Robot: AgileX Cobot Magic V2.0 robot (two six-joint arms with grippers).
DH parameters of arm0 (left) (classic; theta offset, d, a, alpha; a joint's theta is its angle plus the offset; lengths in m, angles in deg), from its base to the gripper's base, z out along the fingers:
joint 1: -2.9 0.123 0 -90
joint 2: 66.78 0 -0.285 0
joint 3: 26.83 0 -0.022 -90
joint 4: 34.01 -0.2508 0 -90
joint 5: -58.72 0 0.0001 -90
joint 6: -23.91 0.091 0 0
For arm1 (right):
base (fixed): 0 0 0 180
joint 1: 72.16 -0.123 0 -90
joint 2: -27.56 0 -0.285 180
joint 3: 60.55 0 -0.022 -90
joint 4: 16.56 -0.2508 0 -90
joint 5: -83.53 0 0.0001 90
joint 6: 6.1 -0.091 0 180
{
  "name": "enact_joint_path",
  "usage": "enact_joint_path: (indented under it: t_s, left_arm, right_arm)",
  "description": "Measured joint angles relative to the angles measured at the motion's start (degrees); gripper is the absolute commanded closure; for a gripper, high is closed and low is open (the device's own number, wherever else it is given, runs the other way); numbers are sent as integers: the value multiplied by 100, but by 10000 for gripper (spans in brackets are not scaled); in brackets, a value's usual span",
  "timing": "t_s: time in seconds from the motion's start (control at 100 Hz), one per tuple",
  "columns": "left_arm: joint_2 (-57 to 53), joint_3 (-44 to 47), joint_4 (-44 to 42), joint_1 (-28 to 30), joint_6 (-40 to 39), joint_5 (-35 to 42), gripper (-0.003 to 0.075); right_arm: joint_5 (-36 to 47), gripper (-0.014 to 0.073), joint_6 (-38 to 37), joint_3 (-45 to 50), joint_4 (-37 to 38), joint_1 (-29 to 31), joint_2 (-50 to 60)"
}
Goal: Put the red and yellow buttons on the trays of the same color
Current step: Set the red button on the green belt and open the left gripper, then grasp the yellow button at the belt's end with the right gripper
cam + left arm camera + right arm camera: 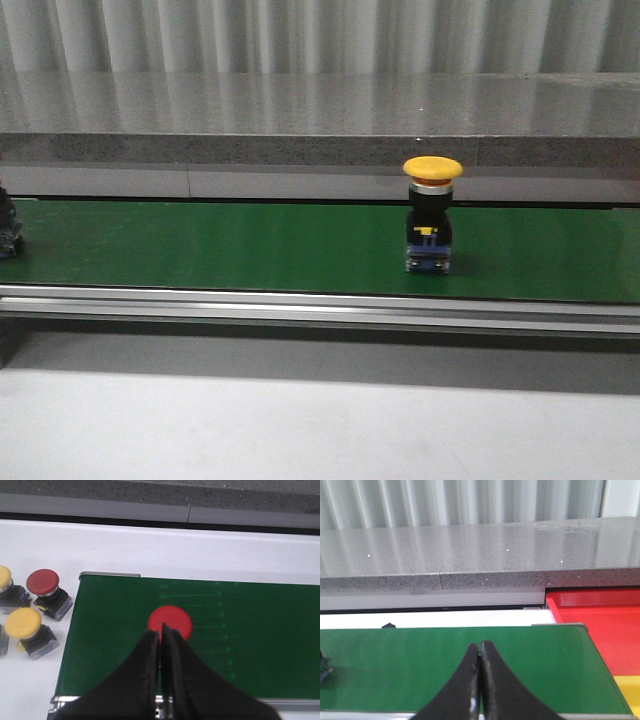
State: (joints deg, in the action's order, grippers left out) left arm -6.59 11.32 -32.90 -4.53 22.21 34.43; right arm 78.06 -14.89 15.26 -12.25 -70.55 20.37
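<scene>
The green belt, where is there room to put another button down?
The green belt is bare between the yellow button and a dark object at its left edge. In the left wrist view, three buttons crowd the white table beside the belt's end.

setting: factory-style lab bench
evidence: green conveyor belt [250,245], aluminium rail [300,305], grey stone ledge [300,110], corrugated wall [300,35]

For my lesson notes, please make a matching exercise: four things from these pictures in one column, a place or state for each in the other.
1. yellow button
2. red button
3. left claw
4. red tray

A. shut, above a red cap
B. beyond the belt's end, in the right wrist view
C. upright on the belt, front view
D. on the belt under a claw

Pairs: 1-C, 2-D, 3-A, 4-B
</scene>
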Motion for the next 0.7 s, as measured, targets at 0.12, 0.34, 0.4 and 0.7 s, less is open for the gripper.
enact_joint_path:
  t_s: [0.12, 0.34, 0.4, 0.7]
  left_arm:
    - [-876, 540, 31, 0, 9, 15, 741]
    - [-2462, 1351, 59, 0, 9, 82, 741]
    - [-2811, 1520, 59, 0, 9, 92, 741]
    - [-3548, 1740, 59, 0, 9, 103, 741]
  right_arm:
    - [-526, 659, -162, -456, -78, 0, 0]
    - [-1699, 659, -205, -1352, -165, 0, -723]
    - [-1924, 659, -55, -1630, -169, 0, -1079]
    - [-2866, 583, 637, -2961, -212, -828, -3278]
